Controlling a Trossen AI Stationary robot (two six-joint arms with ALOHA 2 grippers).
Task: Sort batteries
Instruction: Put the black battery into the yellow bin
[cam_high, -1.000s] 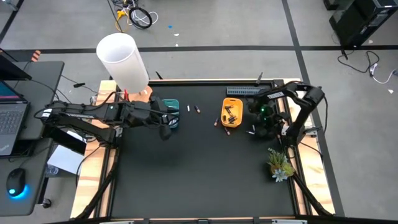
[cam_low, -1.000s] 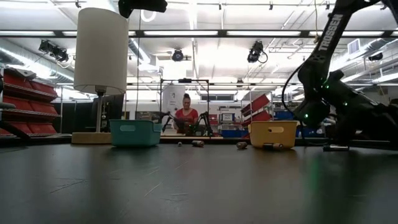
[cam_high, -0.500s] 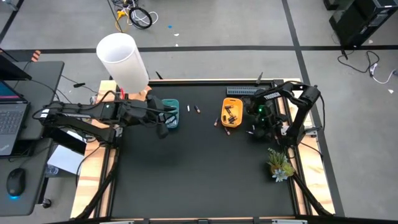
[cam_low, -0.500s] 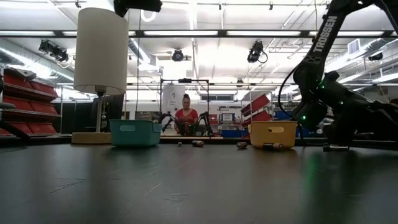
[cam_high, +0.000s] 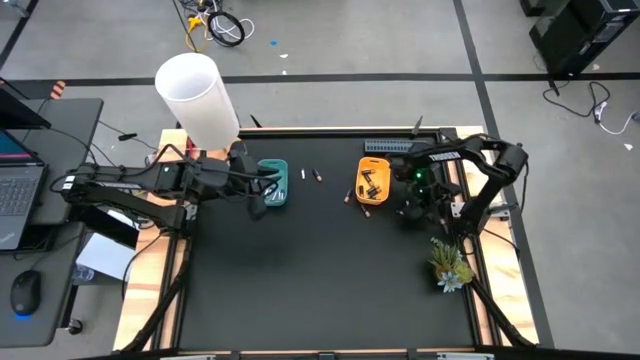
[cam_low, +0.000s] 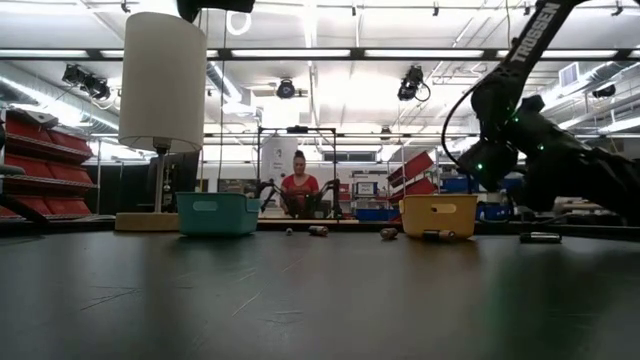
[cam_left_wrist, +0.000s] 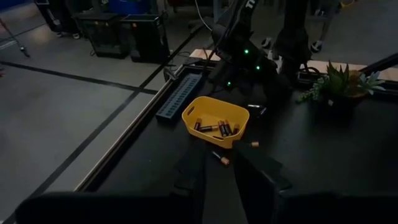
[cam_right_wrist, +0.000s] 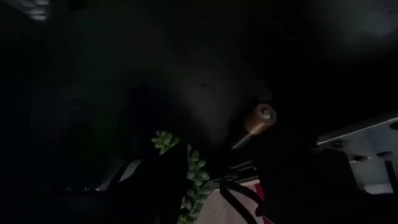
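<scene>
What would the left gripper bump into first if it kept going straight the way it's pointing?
Probably the loose battery lying on the mat just ahead of the left gripper, and behind it the yellow tray. Depth is hard to judge, so the gripper might pass above the battery and meet the tray first.

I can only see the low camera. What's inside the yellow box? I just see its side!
Observer: The yellow plastic tray holds several dark batteries with copper ends.
Operator: And the teal one?
Observer: From above, the teal plastic tray has a few whitish batteries in it, and the left gripper hovers at its edge.
Operator: Where's the other gripper?
Observer: The right gripper is low over the table, on the far side of the yellow tray from the teal one, near a small green plant.
</scene>
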